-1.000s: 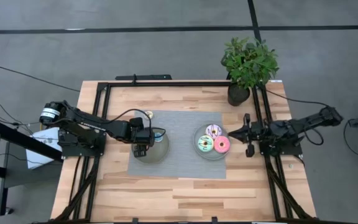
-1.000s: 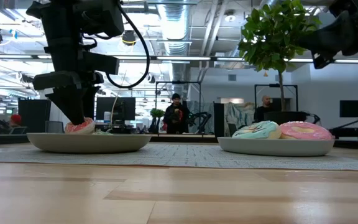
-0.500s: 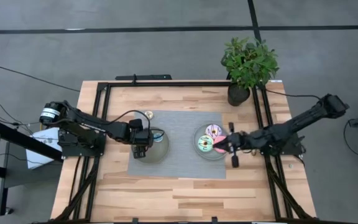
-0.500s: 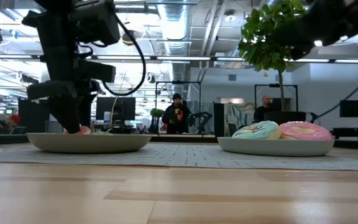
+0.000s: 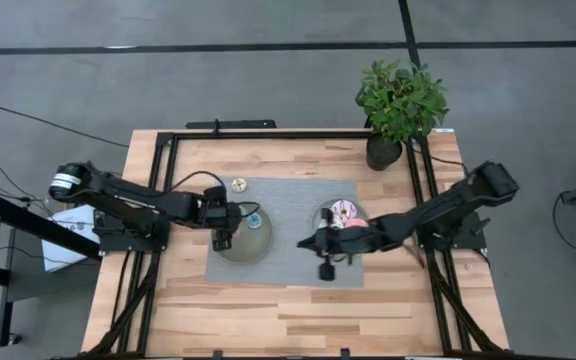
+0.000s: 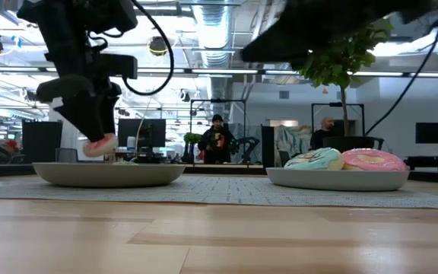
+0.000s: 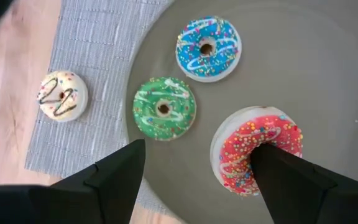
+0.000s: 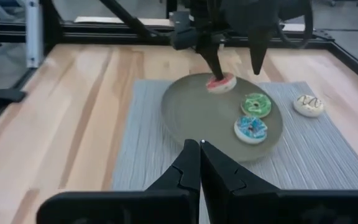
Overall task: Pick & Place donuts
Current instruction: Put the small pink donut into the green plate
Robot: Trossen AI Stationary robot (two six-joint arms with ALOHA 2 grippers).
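We look down on a pale wooden desk (image 5: 268,310) with a grey woven mat (image 5: 288,265) at its middle and a potted plant (image 5: 400,105) at the far right corner; level across the desk, the room behind shows ceiling lights and two people standing far off.

On the mat sit two grey plates. Over the left plate (image 7: 328,74) hangs the left tool (image 7: 197,171), its fingers spread wide. One finger (image 7: 284,180) is pushed through the hole of the red donut (image 7: 257,149), which hangs tilted on it, lifted just clear of the plate in the low view (image 6: 99,144). We cannot call this a squeeze: the other finger (image 7: 114,174) stands well apart from the red donut.

The green donut (image 7: 164,108) and the blue donut (image 7: 208,40) lie flat on that same plate, near each other. The tan donut (image 7: 62,96), with dark squiggles, lies on the mat just beside the plate's rim, not on it.

The right plate (image 6: 337,179) carries the pink donut (image 6: 374,160) and the mint-green donut (image 6: 315,159), touching side by side. From above we see nearly all of the white-lilac sprinkled donut (image 5: 343,210) there, though the right arm reaches across this plate.

The right tool (image 8: 200,163) is fully closed and holds nothing. It hovers above the mat between the two plates, pointing toward the left plate.
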